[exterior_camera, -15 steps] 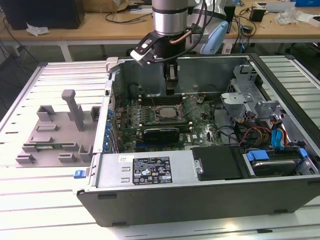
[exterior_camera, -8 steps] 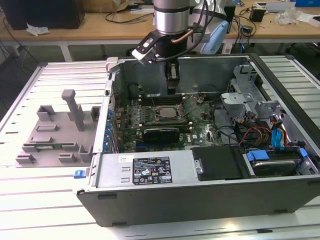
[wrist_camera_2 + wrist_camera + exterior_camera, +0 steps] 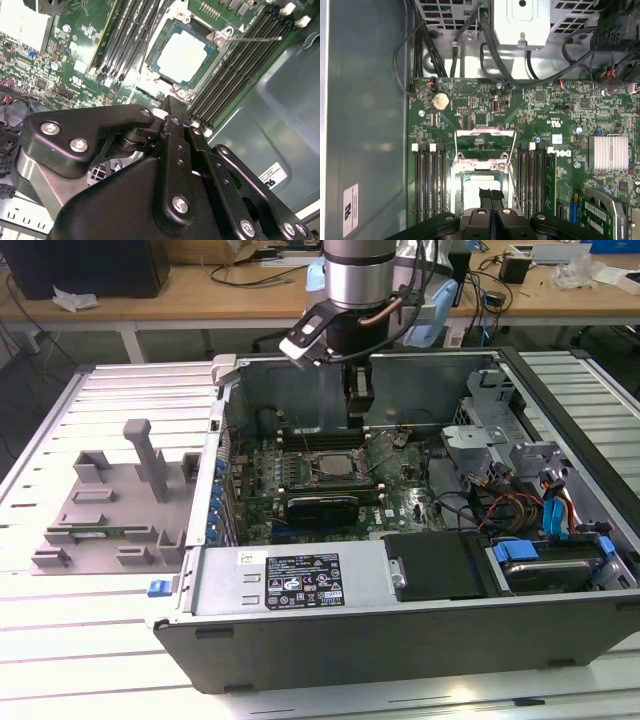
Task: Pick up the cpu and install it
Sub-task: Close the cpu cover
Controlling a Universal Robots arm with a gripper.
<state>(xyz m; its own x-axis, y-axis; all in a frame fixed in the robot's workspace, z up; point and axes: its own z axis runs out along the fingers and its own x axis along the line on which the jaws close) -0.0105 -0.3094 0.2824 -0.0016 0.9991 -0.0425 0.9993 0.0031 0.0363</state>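
Observation:
The cpu, a flat square chip with a pale silver top, lies in the motherboard socket, and part of it shows as the cpu behind my fingers. The socket's metal frame is swung open. My gripper hangs a little above and to one side of the chip. Its black fingers are pressed together with nothing between them. In the first wrist view the gripper sits right over the socket. In the exterior view the gripper hovers inside the open computer case, above the socket.
Memory slots flank the socket on both sides. A finned heatsink, cables and a drive cage crowd the case. The case's grey wall is close by. A grey tray lies on the table at the exterior view's left.

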